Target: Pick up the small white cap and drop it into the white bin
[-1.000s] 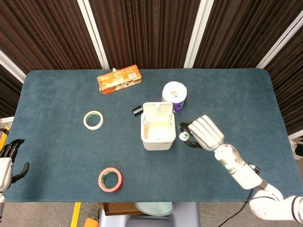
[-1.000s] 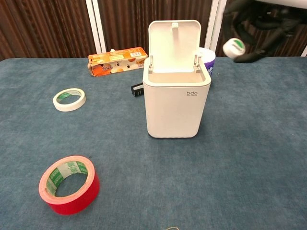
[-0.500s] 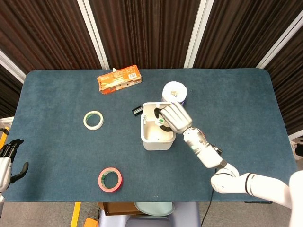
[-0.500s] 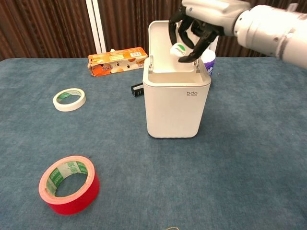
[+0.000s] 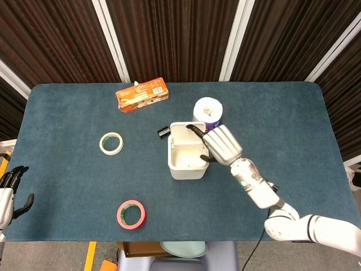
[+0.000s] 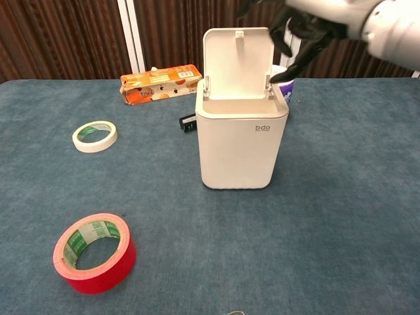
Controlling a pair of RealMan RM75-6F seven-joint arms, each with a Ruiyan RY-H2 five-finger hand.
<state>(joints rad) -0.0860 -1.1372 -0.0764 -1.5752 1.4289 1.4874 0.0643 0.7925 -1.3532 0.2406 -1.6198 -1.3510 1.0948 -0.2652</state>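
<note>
Your right robot hand (image 5: 221,144) is hovering empty with fingers apart, apparently beside the white bin (image 6: 241,147), so it is risking clipping the raised lid (image 6: 237,62).

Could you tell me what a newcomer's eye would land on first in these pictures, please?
First, the white bin standing mid-table with its lid up, and the right hand hovering at its right rim, fingers spread and holding nothing. Next, the red tape roll near the front edge, left of the bin.

White bin (image 6: 241,144) — red tape roll (image 6: 95,252)
</note>
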